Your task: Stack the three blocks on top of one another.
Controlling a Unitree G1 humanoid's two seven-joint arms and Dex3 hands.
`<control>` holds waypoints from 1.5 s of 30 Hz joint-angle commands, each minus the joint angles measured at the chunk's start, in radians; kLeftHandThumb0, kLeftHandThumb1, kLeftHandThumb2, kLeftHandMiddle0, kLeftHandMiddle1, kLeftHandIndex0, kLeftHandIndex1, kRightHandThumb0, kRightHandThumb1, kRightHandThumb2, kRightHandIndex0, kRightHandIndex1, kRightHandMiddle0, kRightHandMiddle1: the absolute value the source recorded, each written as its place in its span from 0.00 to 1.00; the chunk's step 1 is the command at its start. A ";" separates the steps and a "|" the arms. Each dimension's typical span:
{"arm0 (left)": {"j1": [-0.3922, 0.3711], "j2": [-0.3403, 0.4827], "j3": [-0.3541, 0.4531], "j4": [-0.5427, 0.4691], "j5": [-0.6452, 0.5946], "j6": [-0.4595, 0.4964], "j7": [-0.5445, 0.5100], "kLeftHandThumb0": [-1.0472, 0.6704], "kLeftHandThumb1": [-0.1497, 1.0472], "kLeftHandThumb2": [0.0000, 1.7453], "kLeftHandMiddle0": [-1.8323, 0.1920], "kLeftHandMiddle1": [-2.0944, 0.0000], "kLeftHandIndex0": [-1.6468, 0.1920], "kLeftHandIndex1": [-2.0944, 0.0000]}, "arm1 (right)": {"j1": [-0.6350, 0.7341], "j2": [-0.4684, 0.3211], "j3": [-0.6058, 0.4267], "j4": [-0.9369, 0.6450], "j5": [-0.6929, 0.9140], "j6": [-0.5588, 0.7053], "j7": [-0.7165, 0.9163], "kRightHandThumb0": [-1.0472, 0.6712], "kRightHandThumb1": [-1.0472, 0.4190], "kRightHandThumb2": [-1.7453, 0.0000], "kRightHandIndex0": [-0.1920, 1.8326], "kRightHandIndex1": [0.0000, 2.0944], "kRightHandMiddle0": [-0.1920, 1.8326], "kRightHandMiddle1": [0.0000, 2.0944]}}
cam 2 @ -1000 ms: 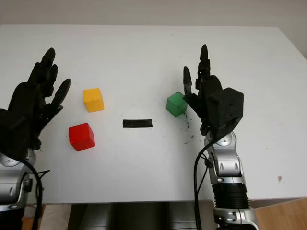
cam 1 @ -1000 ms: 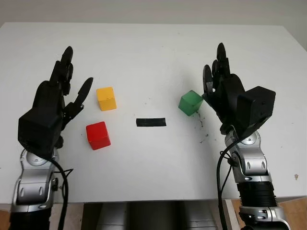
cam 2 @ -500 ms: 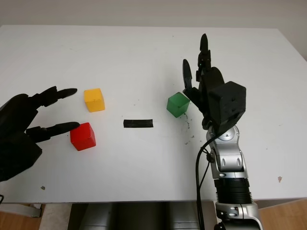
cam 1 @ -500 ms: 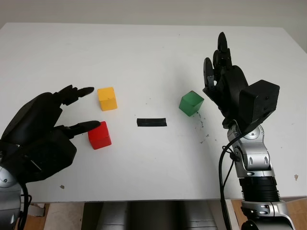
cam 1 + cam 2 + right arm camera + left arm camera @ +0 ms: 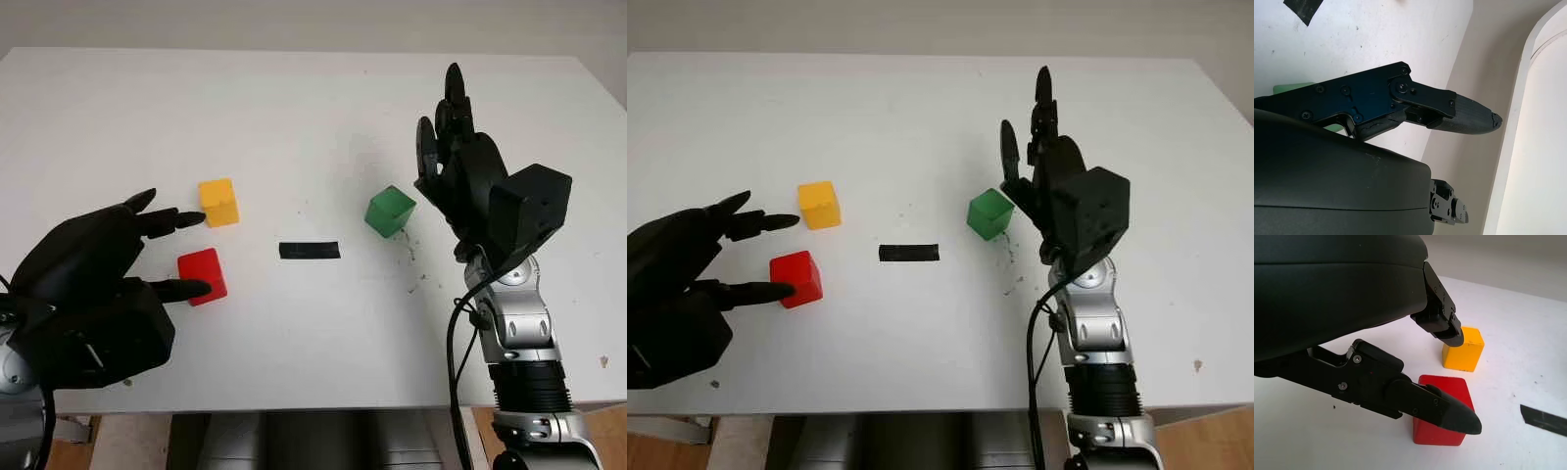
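Three blocks lie apart on the white table (image 5: 294,108): a yellow block (image 5: 217,202) at the left, a red block (image 5: 202,275) just in front of it, and a green block (image 5: 390,211) right of centre. My left hand (image 5: 191,253) is open at the front left, turned on its side. Its thumb tip lies at the red block's near-left edge and its upper fingers (image 5: 181,218) point at the yellow block; I cannot tell if anything touches. In the left wrist view the thumb hides part of the red block (image 5: 1435,433). My right hand (image 5: 439,108) is open, upright, just right of the green block.
A short strip of black tape (image 5: 310,250) lies at the table's centre between the red and green blocks. Small dark specks mark the surface in front of the green block. The table's front edge runs just behind my forearms.
My left hand has turned from upright onto its side and dropped toward the front, bringing its thumb toward the red block. The right hand has barely moved.
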 commanded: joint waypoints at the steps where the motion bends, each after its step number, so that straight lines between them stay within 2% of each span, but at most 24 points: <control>1: 0.003 0.001 -0.018 0.010 0.017 -0.007 -0.002 0.16 0.90 0.02 0.88 0.98 0.65 0.95 | 0.004 0.000 -0.001 -0.014 0.004 -0.016 0.001 0.21 0.00 0.60 0.00 0.00 0.00 0.00; 8: -0.001 0.002 -0.057 0.031 0.100 -0.024 0.002 0.21 0.87 0.02 0.89 0.98 0.66 0.96 | 0.009 0.004 0.000 -0.021 0.004 -0.007 -0.007 0.21 0.00 0.60 0.00 0.00 0.00 0.00; 19: -0.001 -0.031 -0.079 0.043 0.203 -0.033 0.021 0.27 0.87 0.03 0.88 0.97 0.60 0.92 | 0.013 0.008 0.003 -0.029 0.008 -0.005 -0.007 0.21 0.00 0.61 0.00 0.00 0.00 0.00; 20: 0.000 -0.033 -0.080 0.044 0.213 -0.036 0.025 0.27 0.88 0.03 0.87 0.97 0.63 0.87 | 0.013 0.008 0.004 -0.031 0.007 -0.002 -0.009 0.21 0.00 0.61 0.00 0.00 0.00 0.00; 22: 0.002 -0.041 -0.082 0.049 0.232 -0.048 0.047 0.28 0.89 0.03 0.85 0.97 0.74 0.63 | 0.015 0.011 0.003 -0.037 0.010 0.007 -0.011 0.21 0.00 0.60 0.00 0.00 0.00 0.00; 23: 0.003 -0.045 -0.083 0.052 0.244 -0.055 0.059 0.28 0.89 0.03 0.84 0.97 0.76 0.57 | 0.017 0.012 0.003 -0.042 0.012 0.012 -0.011 0.22 0.00 0.60 0.00 0.00 0.00 0.00; 25: 0.002 -0.056 -0.085 0.061 0.264 -0.068 0.088 0.30 0.90 0.03 0.82 0.97 0.77 0.49 | 0.019 0.014 0.002 -0.050 0.012 0.022 -0.015 0.22 0.00 0.61 0.00 0.00 0.00 0.00; 28: 0.001 -0.069 -0.085 0.074 0.276 -0.085 0.110 0.30 0.91 0.03 0.80 0.97 0.77 0.43 | 0.021 0.011 0.003 -0.050 0.008 0.018 -0.014 0.21 0.00 0.61 0.00 0.00 0.00 0.00; 36: -0.004 -0.096 -0.084 0.098 0.281 -0.106 0.119 0.28 0.92 0.03 0.78 0.97 0.75 0.41 | 0.028 0.009 0.004 -0.062 0.002 0.023 -0.022 0.20 0.00 0.61 0.00 0.00 0.00 0.00; 45: -0.004 -0.118 -0.100 0.117 0.308 -0.096 0.106 0.23 0.91 0.03 0.78 0.98 0.75 0.46 | 0.033 0.011 -0.001 -0.063 0.008 0.016 -0.024 0.21 0.00 0.61 0.00 0.00 0.00 0.00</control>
